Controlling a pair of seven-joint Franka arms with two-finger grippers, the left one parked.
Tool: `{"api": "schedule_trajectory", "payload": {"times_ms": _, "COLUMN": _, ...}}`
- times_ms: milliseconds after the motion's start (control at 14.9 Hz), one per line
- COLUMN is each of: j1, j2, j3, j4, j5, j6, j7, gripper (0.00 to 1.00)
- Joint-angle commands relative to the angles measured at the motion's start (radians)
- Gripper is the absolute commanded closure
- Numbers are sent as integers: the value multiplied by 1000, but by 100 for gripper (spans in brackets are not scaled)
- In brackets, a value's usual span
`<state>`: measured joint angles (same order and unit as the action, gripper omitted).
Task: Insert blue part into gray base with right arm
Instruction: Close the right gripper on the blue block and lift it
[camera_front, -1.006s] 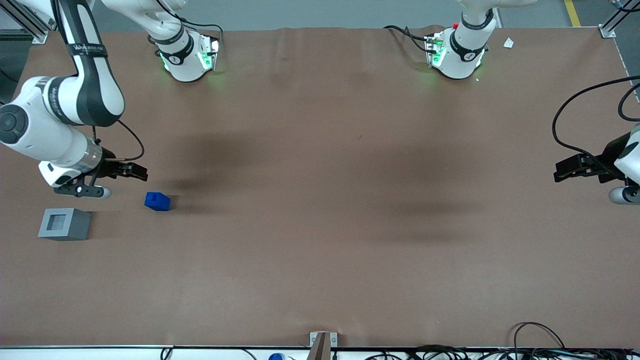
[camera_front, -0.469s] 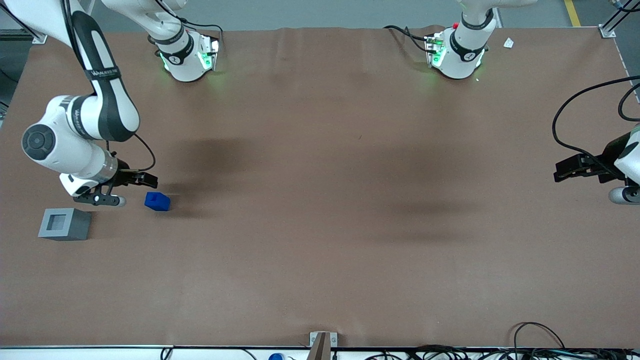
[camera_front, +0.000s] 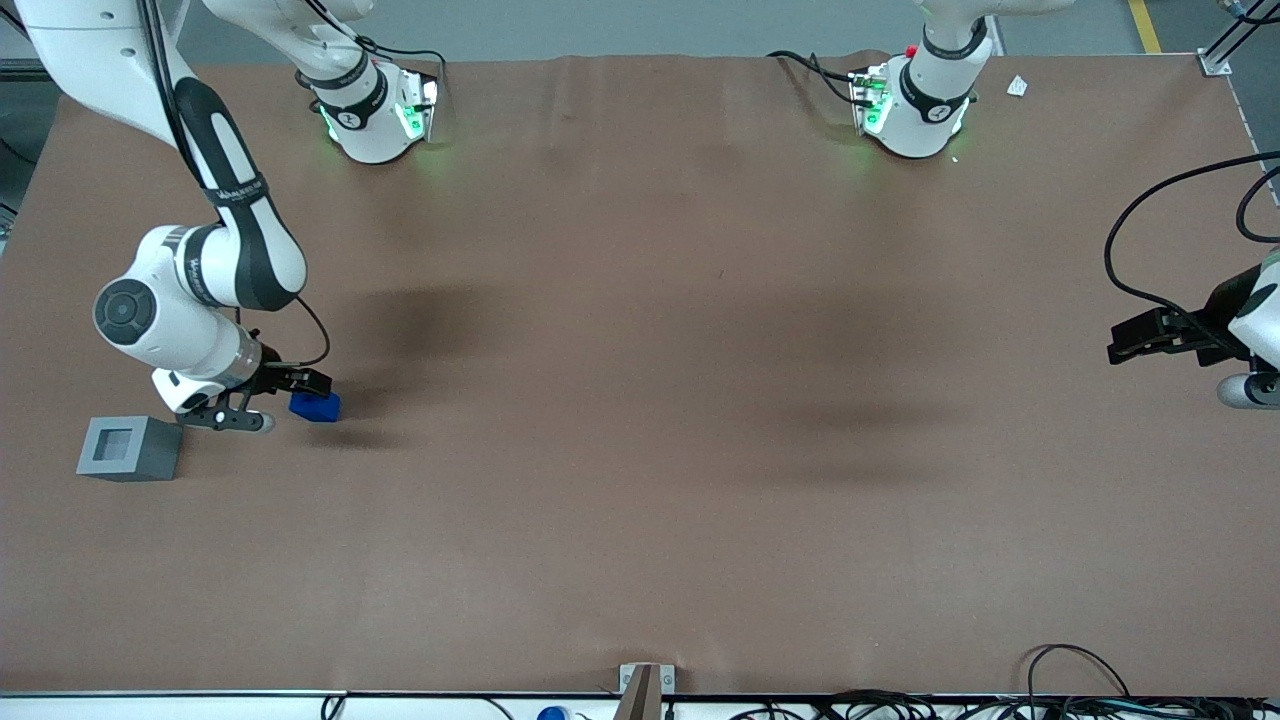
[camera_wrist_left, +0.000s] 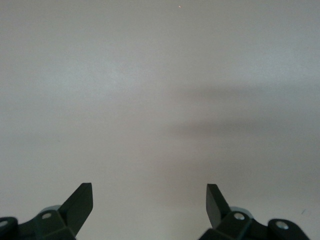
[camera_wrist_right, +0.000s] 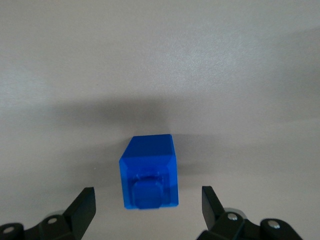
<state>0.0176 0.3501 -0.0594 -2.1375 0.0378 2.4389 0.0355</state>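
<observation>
Front view: the black two-finger hand hangs just above the small bright blue plastic block, which rests on the brown worktop near the light gray recessed box (still empty). Right wrist view: the block lies between spread fingertips; straddle it evenly before closing.

The front camera looks down on my whole table from high up. My wrist camera faces straight down, close over the blue part, which both views share.
</observation>
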Motion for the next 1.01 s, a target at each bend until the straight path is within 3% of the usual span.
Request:
{"api": "schedule_trajectory", "payload": {"times_ms": 0, "j1": -4, "j2": 13, "j3": 7, "j4": -1, "j5": -7, "j6": 17, "j7": 7, "gripper": 13}}
{"api": "schedule_trajectory", "payload": {"times_ms": 469, "j1": -2, "j2": 24, "j3": 7, "j4": 11, "j5": -7, "j6": 11, "j7": 9, "gripper": 42}}
{"api": "schedule_trajectory", "payload": {"times_ms": 939, "j1": -10, "j2": 24, "j3": 6, "j4": 25, "j5": -7, "j6": -1, "j7": -2, "gripper": 90}}
